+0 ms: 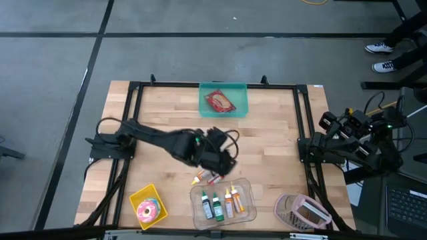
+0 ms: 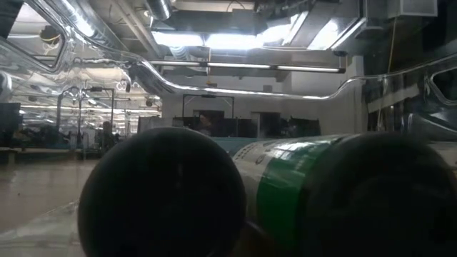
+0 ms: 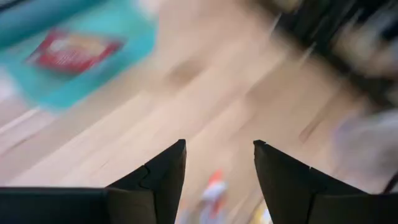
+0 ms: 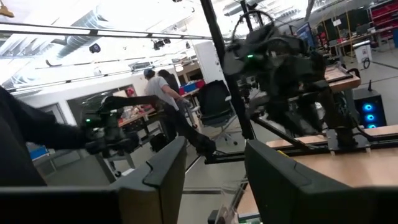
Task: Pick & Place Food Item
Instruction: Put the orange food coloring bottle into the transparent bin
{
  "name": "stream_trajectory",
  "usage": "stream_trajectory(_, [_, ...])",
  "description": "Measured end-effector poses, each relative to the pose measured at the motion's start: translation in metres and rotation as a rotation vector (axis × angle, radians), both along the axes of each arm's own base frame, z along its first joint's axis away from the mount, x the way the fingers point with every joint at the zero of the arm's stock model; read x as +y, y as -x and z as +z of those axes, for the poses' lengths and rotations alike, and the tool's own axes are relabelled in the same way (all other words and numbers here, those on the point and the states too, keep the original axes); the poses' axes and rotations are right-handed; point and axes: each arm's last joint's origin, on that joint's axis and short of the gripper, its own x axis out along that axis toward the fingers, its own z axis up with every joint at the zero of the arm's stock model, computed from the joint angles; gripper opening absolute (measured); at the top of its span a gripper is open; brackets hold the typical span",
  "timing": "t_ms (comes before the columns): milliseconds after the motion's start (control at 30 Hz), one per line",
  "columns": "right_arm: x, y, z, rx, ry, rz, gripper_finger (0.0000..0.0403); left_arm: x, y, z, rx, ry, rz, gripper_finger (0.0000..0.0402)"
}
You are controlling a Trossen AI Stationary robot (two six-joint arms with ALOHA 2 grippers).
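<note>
A red food packet [image 1: 219, 101] lies in a teal tray [image 1: 240, 93] at the table's far edge; the left wrist view shows both, blurred [image 3: 71, 50]. A pink-iced donut [image 1: 148, 211] sits in a yellow box [image 1: 140, 195] at the near left. My left gripper [image 1: 223, 160] [image 3: 219, 143] hangs open over the table's middle, above small loose bottles [image 1: 207, 178], with nothing between its fingers. My right gripper [image 4: 214, 146] is open and empty on its arm [image 1: 353, 143], drawn back at the table's right edge.
A clear tub [image 1: 248, 193] at the near edge holds several small bottles, which fill the low view close up [image 2: 285, 193]. A pink basket [image 1: 303, 212] stands at the near right. A black frame [image 1: 133, 120] borders the wooden top. People are in the room beyond [image 4: 163, 90].
</note>
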Motion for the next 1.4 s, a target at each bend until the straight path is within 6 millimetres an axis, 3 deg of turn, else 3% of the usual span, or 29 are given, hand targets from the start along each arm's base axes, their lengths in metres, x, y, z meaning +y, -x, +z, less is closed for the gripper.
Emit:
stream_trajectory(133, [0.0,-0.001,-0.002,0.015,0.002,-0.002,0.0165,0.022,0.018,-0.005,0.279,0.088,-0.064,0.0185])
stream_trajectory(333, [-0.001,-0.002,-0.006,0.052,-0.004,-0.023,0.0165,0.039,0.003,-0.034,0.474,0.118,-0.299,0.0184])
stream_trajectory(567, [-0.003,-0.003,-0.008,0.081,-0.034,-0.077,0.0165,0.049,0.002,-0.067,0.72,-0.037,-0.61,0.0184])
stream_trajectory(900, [-0.007,-0.005,-0.008,0.069,-0.079,-0.229,0.0165,0.027,0.008,-0.08,0.914,-0.303,-1.148,0.0184])
stream_trajectory(1100, [-0.008,-0.005,-0.007,0.065,-0.108,-0.266,0.0165,0.008,0.009,-0.111,1.004,-0.444,-1.467,0.0184])
stream_trajectory(1267, [-0.008,-0.004,-0.006,0.071,-0.148,-0.258,0.0165,0.009,0.013,-0.148,1.027,-0.364,-1.546,0.0184])
stream_trajectory(1400, [-0.008,-0.004,-0.005,0.064,-0.156,-0.257,0.0165,0.016,0.014,-0.161,1.011,-0.264,-1.509,0.0184])
